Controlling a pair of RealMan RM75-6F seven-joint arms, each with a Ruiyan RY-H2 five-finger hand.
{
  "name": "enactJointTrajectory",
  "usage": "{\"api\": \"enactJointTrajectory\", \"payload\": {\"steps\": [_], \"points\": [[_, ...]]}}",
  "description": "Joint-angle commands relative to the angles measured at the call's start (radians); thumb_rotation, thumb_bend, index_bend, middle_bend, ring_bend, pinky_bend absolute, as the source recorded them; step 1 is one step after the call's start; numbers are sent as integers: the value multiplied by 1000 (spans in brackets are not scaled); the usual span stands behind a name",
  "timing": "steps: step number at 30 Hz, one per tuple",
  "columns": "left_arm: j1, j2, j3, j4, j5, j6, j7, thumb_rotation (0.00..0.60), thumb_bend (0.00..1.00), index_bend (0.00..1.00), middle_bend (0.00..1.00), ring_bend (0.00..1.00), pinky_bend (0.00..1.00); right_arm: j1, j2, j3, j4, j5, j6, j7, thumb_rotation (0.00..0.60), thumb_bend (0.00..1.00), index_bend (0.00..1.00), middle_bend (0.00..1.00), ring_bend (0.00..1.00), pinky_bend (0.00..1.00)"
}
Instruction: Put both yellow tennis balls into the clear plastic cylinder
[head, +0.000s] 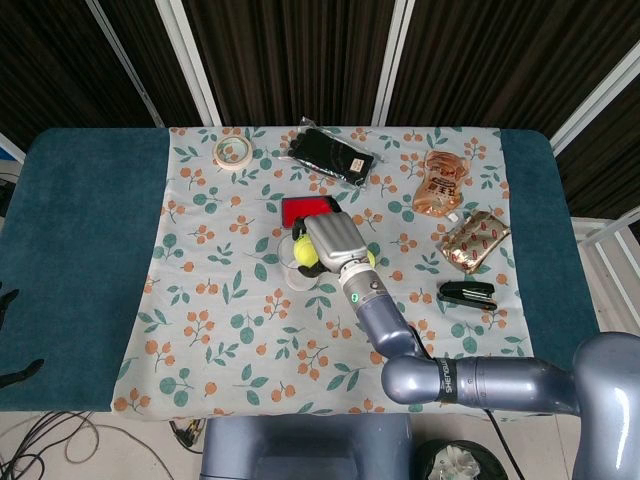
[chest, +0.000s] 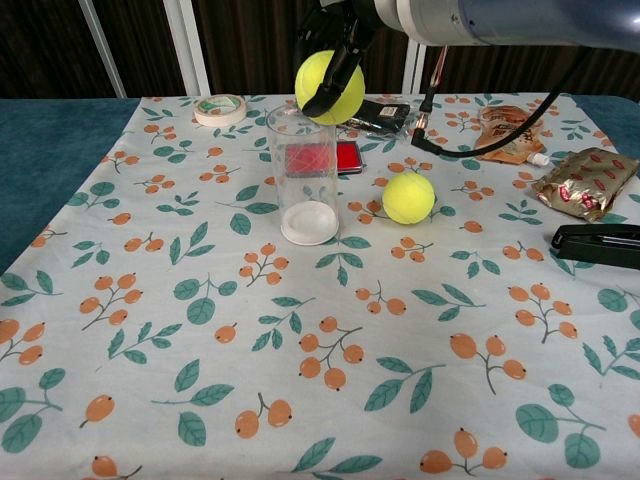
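My right hand (head: 333, 243) (chest: 338, 35) grips one yellow tennis ball (head: 304, 251) (chest: 329, 86) from the side. It holds the ball just over the open rim of the clear plastic cylinder (chest: 303, 175), slightly to the right of its centre. The cylinder stands upright on the floral cloth with a white base and nothing inside. In the head view the hand hides part of the cylinder (head: 297, 279). The second tennis ball (chest: 408, 197) lies on the cloth to the right of the cylinder. The fingertips of my left hand show at the left edge of the head view.
A red box (chest: 340, 157) lies behind the cylinder, with a black pouch (chest: 365, 112) and a tape roll (chest: 221, 108) further back. An orange snack pouch (chest: 508, 133), a gold packet (chest: 585, 182) and a black stapler (chest: 598, 245) sit at the right.
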Motion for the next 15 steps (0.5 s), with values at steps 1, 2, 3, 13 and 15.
{"api": "enactJointTrajectory", "payload": {"steps": [1,2,3,13,15], "points": [[-3,0,0,1,-3,-6,1,600,38,128,0,0,29,10,-9,-2,3,7,9,7,600,666,452,427,588,0],[-3,0,1,1,-3,-7,1,600,38,128,0,0,29,11,-10,-1,5,8,10,10,600,666,452,425,587,0],[-4,-1,1,1,-2,-7,1,600,38,128,0,0,29,14,-12,1,7,9,12,13,600,666,452,422,586,0],[-1,3,1,0,0,-1,-8,600,37,128,0,0,29,53,-46,13,53,54,15,28,600,666,452,398,550,0],[-1,4,1,0,1,-1,-10,600,37,128,0,0,29,58,-50,11,58,64,14,28,600,664,452,381,527,0]]}}
